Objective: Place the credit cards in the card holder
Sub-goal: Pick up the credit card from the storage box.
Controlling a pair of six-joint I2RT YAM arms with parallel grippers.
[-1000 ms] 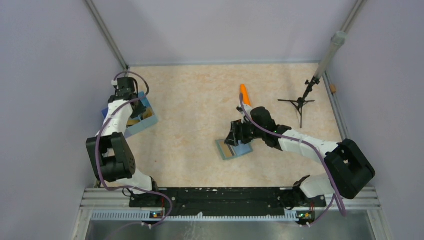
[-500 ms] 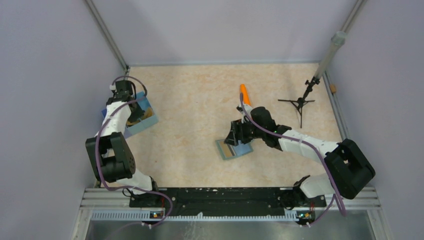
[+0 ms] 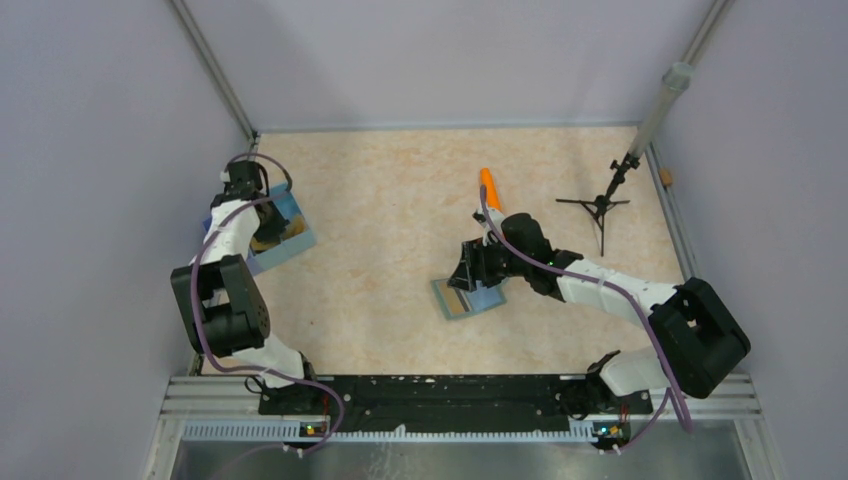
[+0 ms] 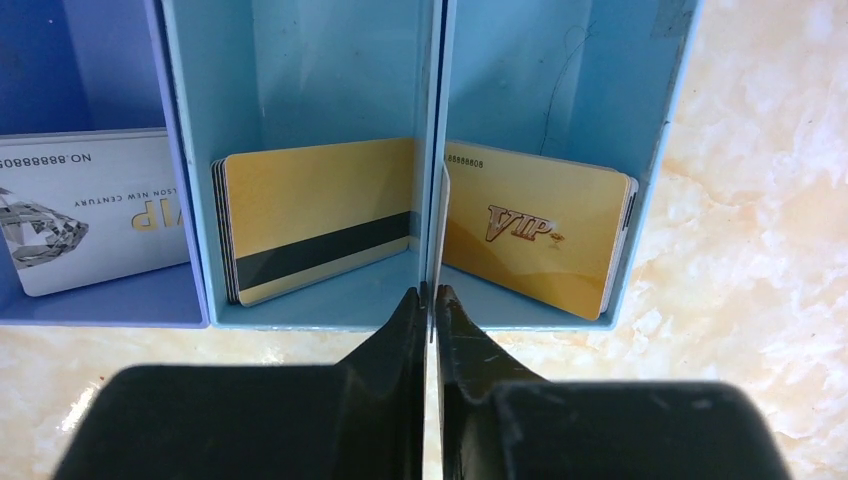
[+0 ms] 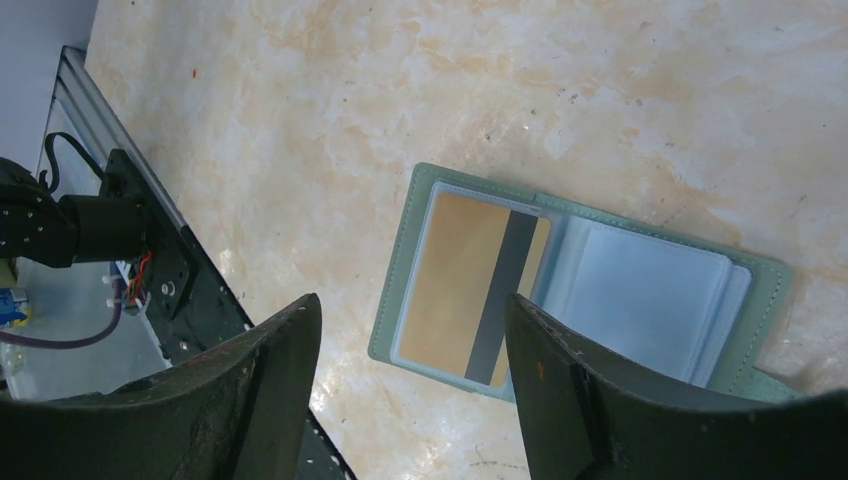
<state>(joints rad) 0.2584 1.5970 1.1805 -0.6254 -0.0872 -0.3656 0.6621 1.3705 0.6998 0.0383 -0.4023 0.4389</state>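
Black fingers [image 4: 395, 340] of the L gripper [image 4: 430, 295] are pinching almost together on a thin pale card [image 4: 442, 225]. It is seen edge-on, standing upright just beside the divider btwn the middle and right-hand compartments of a blue three-compartment tray [image 4: 330, 70]. Gold-tan credit cards [image 4: 320, 215] w/ a dark stripe are sitting stacked in the middle compartment. A gold VIP stack [image 4: 535, 235] is sitting in the right-hand one and a white VIP card [image 4: 90, 210] in the left-hand one, as the wrist cam sees them. The tray is sitting at the far L of the marbled tan table [image 3: 400, 190].

The R gripper [image 5: 410, 300] is poised w/ fingers [image 5: 270, 400] spread wide, holding nothing, over the grey-green card holder [image 5: 760, 290]. The holder is lying open near table centre w/ one striped gold card [image 5: 460, 285] tucked in a clear pocket. An orange cylinder [image 3: 490, 188] is lying beyond it, and a small black tripod [image 3: 600, 205] is standing farther R.
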